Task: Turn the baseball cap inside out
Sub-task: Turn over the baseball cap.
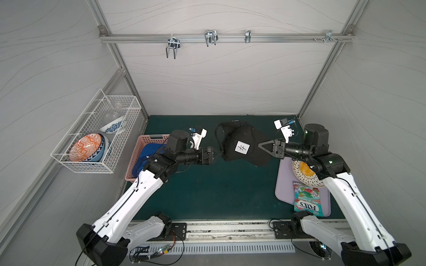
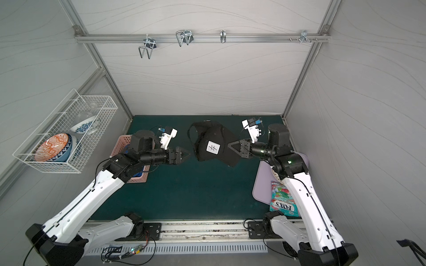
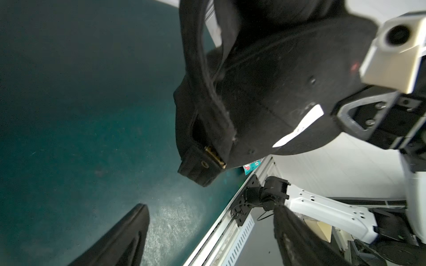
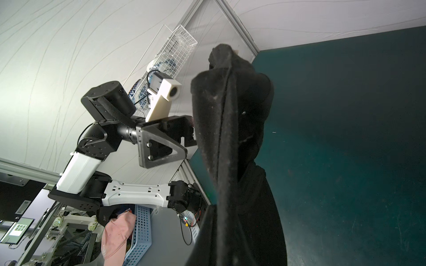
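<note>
Caught mid-task above the green mat [image 1: 219, 191]: holding the black baseball cap [image 1: 235, 138] aloft, toward 12 o'clock from the mat's centre, apparently clear of the surface, with the white label [image 1: 242, 147] facing up. Pinched at the cap's 3 o'clock edge, near the brim, by the right gripper [image 1: 260, 145], with jaws clamped tight on a fold of cloth. Hovering at the cap's 9 o'clock, just beside the back strap [image 3: 202, 76] and its brass buckle [image 3: 215, 157] without touching, by the look of the left wrist view: the left gripper [image 1: 216, 154], with jaws spread wide and nothing between them. Well apart from the pink basket [image 1: 152, 137] at the mat's 9 o'clock and the lilac tray [image 1: 284, 184] at 4 o'clock.

Judged light and limp in the crown, drooping and creasing under its own weight; stiff only in the brim. Neither fragile nor slippery, being woven cloth, good for a pinch. Best seized on the rim band beside the strap opening, at 9 o'clock, for peeling the rim outward against the right-hand hold. Best avoided: the loose strap tail, liable to slip through the buckle. Worth pulling gently, for fear of dragging the cloth out of the clamped jaws.
</note>
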